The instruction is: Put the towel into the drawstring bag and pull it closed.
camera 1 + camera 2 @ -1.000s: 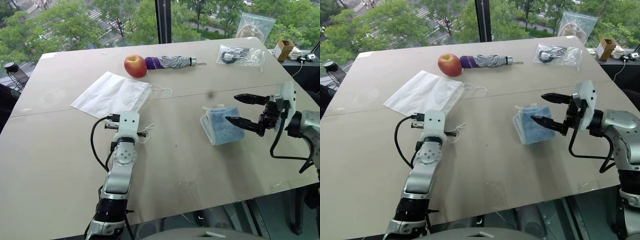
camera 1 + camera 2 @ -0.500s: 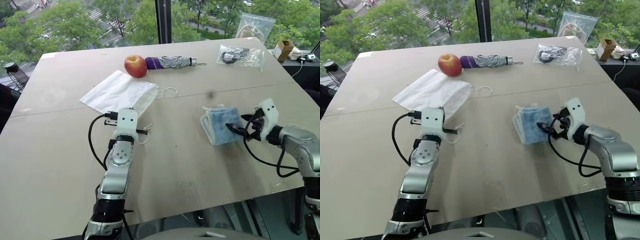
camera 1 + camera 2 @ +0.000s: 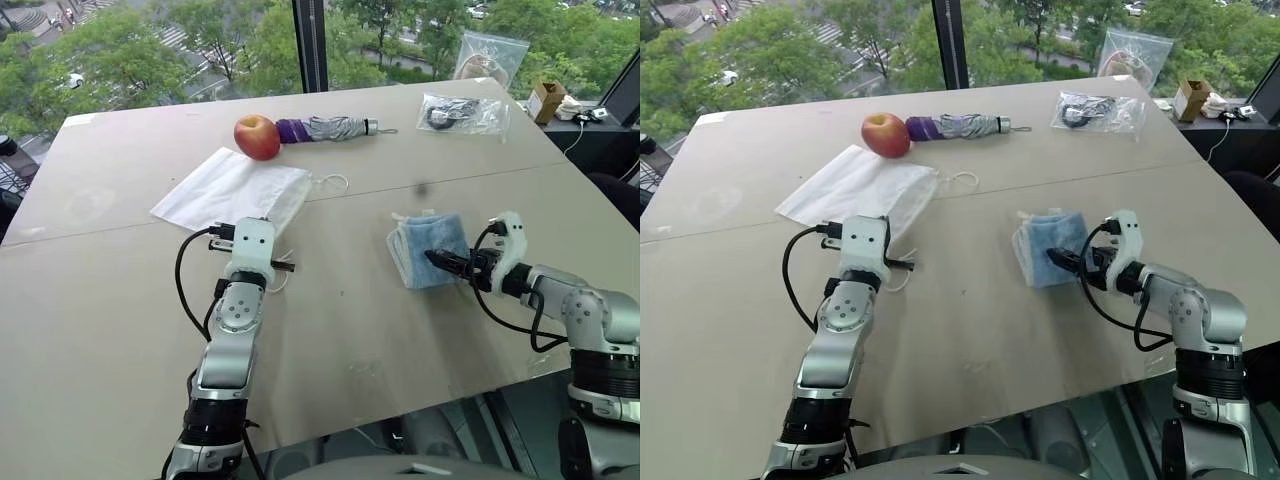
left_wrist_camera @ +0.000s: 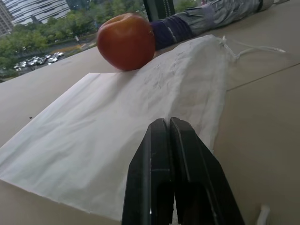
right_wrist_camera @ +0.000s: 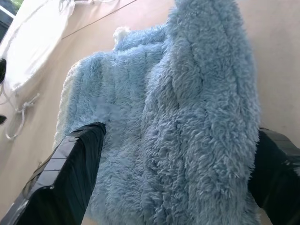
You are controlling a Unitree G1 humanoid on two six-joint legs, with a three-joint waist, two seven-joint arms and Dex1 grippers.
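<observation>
One table (image 3: 120, 300) carries one white bag (image 3: 232, 188) at its left-centre, flat, mouth and cord loops toward the middle; it looks thin, limp and light, best taken by the mouth hem or cords. One blue towel (image 3: 428, 248) lies folded right of centre, soft, plush and easily squashed, so a pinch across a folded edge should hold. The left gripper (image 4: 169, 123), closed, holds the bag by its mouth edge. The right gripper (image 3: 437, 260), wide open, straddles the towel without squeezing it. One apple (image 3: 257, 136), one umbrella (image 3: 325, 128), two plastic pouches behind

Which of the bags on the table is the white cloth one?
The drawstring bag, lying flat beside the apple; the two by the far right edge are clear plastic.
</observation>
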